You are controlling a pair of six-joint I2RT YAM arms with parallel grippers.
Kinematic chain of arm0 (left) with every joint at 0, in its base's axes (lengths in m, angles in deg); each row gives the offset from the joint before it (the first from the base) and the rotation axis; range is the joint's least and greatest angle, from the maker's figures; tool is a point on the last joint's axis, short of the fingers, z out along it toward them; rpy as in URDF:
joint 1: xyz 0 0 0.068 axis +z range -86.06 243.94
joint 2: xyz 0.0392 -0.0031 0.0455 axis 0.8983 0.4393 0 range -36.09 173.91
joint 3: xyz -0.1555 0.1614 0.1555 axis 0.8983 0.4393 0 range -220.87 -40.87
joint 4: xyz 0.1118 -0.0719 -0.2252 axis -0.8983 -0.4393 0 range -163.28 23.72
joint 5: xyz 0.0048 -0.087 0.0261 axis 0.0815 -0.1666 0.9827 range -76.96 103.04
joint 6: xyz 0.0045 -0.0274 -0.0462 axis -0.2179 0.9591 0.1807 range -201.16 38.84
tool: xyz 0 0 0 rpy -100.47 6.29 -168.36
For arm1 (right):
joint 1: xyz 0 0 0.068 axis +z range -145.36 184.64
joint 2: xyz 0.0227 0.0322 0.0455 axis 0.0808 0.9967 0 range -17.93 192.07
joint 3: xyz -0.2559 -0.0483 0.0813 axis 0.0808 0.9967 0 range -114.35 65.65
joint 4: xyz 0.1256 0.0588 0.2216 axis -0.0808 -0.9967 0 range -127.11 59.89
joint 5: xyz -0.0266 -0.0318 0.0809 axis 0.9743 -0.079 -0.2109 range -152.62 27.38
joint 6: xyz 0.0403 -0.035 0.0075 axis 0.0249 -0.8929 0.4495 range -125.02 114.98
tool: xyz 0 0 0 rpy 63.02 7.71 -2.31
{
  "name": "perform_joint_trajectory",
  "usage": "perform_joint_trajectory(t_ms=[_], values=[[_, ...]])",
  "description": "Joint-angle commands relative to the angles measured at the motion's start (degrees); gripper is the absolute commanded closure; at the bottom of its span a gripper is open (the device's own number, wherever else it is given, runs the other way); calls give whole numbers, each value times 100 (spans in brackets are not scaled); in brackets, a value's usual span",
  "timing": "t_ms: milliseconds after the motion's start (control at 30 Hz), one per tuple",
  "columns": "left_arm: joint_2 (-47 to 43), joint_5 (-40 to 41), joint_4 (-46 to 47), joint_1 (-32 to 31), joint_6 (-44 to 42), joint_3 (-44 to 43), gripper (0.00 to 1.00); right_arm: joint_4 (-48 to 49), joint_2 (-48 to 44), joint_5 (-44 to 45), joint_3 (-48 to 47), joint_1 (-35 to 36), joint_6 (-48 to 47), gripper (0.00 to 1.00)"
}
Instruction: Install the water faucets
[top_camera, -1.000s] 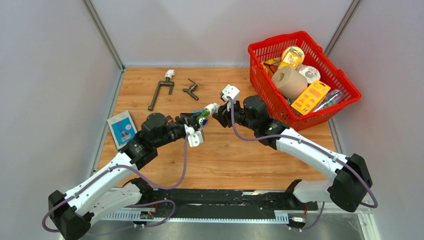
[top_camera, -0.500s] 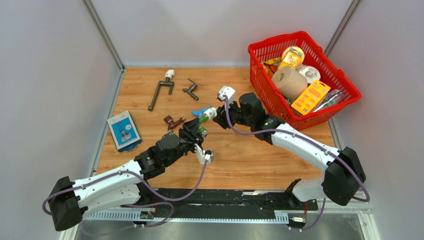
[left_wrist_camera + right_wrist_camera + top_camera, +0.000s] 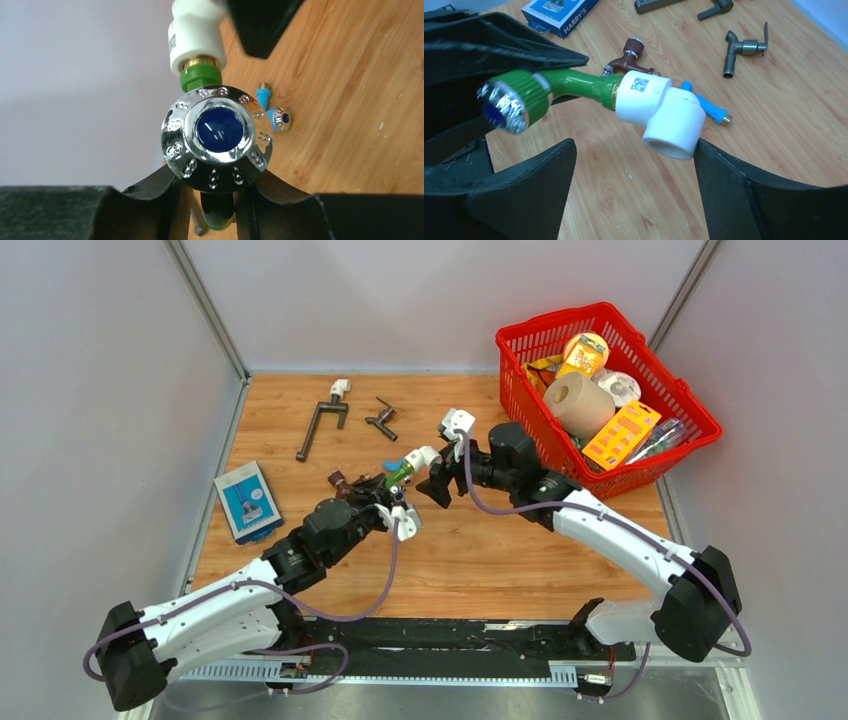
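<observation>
My left gripper [image 3: 392, 490] is shut on the green water faucet [image 3: 399, 476], which is held above the table. In the left wrist view its chrome knob with a blue cap [image 3: 216, 135] fills the middle, above the left gripper [image 3: 216, 187]. A white elbow fitting [image 3: 661, 112] sits on the green faucet's [image 3: 569, 85] threaded end. My right gripper [image 3: 634, 150] is open, its fingers either side of the elbow, the right one close beside it. On the table lie the blue faucet [image 3: 706, 105], the brown faucet [image 3: 629, 55] and the dark grey faucet [image 3: 744, 47].
A red basket [image 3: 700, 425] full of packages stands at the back right. A long dark pipe piece with a white end [image 3: 322, 420] lies at the back left. A small blue box [image 3: 245, 498] rests near the left edge of the wooden table [image 3: 480, 550].
My right gripper has opened and let go of the white elbow. The left arm has shifted and kept the green faucet in its grip.
</observation>
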Motion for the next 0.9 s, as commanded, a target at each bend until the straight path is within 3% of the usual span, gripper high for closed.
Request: perform_joint_trajectory(t_ms=[0,233,433,600,733,867], values=[[-116,-775,-273,722,2681,-483,100,423,-626,-699,-59,-42,-284,10],[23,-3482,-431,2383,5635,-827,100,432,-1250,-946,275,-245,-1040,2],[490,-5364,164,3114,6946,-977,100,423,-1444,-1068,451,-245,-1778,0],[867,-5710,700,3370,7537,-1003,100,467,-1383,-1156,592,-245,-1771,0],[990,-5868,1666,3370,8486,-766,100,580,-1313,-1332,811,-245,-1701,0],[1070,-6018,2019,3370,9286,-757,100,967,-1278,-1490,1101,-236,-1621,1]])
